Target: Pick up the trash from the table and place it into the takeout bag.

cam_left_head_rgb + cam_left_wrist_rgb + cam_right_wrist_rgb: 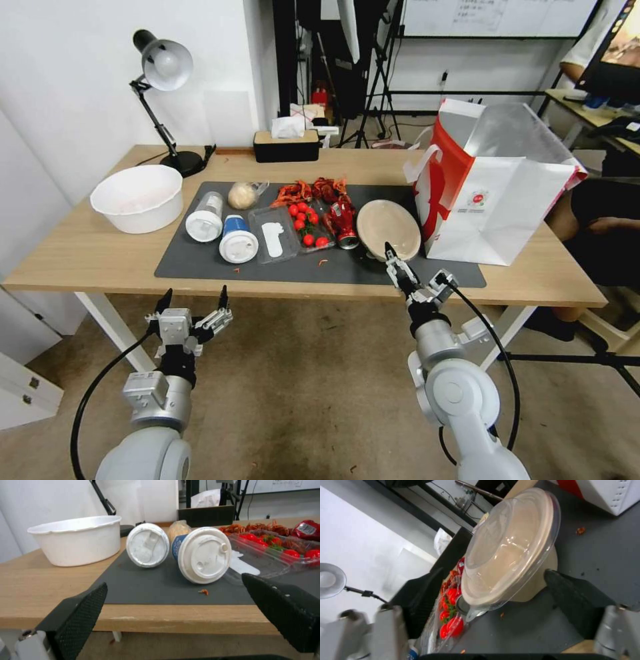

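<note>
Nearest, left gripper (pixel 193 300) below the table (pixel 80 257) edge, fingers spread wide, holding nothing. Right gripper (pixel 417 267) over the front edge, fingers parted either side of the shallow beige bowl (pixel 388 228) rim, not yet closed on it. Farther in, blue cup (pixel 237 239), clear cup (pixel 205 216), crushed red can (pixel 345 223), wrapped lump (pixel 243 195) lying on the grey mat (pixel 200 263). Takeout bag (pixel 497 193) upright beside the bowl.

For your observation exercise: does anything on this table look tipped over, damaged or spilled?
Yes. The blue cup and clear cup lie on their sides, the red can is crushed, and small red scraps litter the mat.
</note>
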Controlling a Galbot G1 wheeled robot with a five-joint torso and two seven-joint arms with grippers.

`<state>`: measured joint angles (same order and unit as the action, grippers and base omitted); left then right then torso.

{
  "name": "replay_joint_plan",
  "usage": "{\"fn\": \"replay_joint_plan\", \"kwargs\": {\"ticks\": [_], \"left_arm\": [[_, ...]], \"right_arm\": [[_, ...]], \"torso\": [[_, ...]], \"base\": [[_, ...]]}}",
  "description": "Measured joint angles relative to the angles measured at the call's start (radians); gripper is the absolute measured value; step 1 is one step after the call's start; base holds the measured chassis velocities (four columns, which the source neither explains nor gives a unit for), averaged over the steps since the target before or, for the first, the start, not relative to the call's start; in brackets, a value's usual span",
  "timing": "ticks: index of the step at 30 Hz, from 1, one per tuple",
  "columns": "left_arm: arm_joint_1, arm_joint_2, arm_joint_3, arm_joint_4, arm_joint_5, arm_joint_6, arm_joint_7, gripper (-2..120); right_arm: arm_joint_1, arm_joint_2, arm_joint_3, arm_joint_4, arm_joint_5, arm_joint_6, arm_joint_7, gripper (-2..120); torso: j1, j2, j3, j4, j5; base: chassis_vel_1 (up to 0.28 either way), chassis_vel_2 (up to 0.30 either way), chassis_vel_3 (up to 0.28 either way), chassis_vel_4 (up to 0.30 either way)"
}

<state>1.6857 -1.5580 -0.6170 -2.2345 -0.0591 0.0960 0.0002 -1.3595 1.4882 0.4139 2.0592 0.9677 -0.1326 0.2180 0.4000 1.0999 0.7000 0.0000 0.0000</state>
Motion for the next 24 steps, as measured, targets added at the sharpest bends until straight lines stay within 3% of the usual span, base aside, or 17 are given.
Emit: {"fn": "replay_joint_plan", "kwargs": {"ticks": [7,10,11,15,21,24], "left_arm": [[0.001,0.003,0.001,0.005,0.003,-0.014,0.001,100],[0.002,0.003,0.002,0.007,0.004,-0.016,0.001,100],[0.002,0.003,0.003,0.008,0.005,-0.018,0.001,100],[0.002,0.003,0.004,0.009,0.006,-0.022,0.002,100],[0.002,0.003,0.004,0.010,0.006,-0.026,0.003,100],[0.003,0.003,0.004,0.011,0.008,-0.029,0.003,100]], "right_arm": [[-0.001,0.005,0.002,-0.011,0.009,-0.003,0.011,46],[-0.001,0.006,0.003,-0.011,0.009,-0.003,0.013,40],[-0.002,0.007,0.003,-0.013,0.010,-0.003,0.014,32],[-0.005,0.009,0.004,-0.015,0.010,-0.002,0.016,18],[-0.008,0.013,0.004,-0.016,0.010,0.000,0.017,0],[-0.011,0.015,0.004,-0.015,0.010,0.002,0.018,0]], "torso": [[0.000,0.000,0.000,0.0000,0.0000],[0.000,0.000,0.000,0.0000,-0.0001],[0.000,0.000,0.000,0.0000,0.0000],[0.000,0.000,0.000,0.0000,-0.0001],[0.000,0.000,0.000,0.0000,0.0000],[0.000,0.000,0.000,0.0000,0.0000]], "base": [[0.000,0.000,0.000,0.000],[0.000,0.000,0.000,0.000],[0.000,0.000,0.000,0.000],[0.000,0.000,0.000,0.000],[0.000,0.000,0.000,0.000],[0.000,0.000,0.000,0.000]]}}
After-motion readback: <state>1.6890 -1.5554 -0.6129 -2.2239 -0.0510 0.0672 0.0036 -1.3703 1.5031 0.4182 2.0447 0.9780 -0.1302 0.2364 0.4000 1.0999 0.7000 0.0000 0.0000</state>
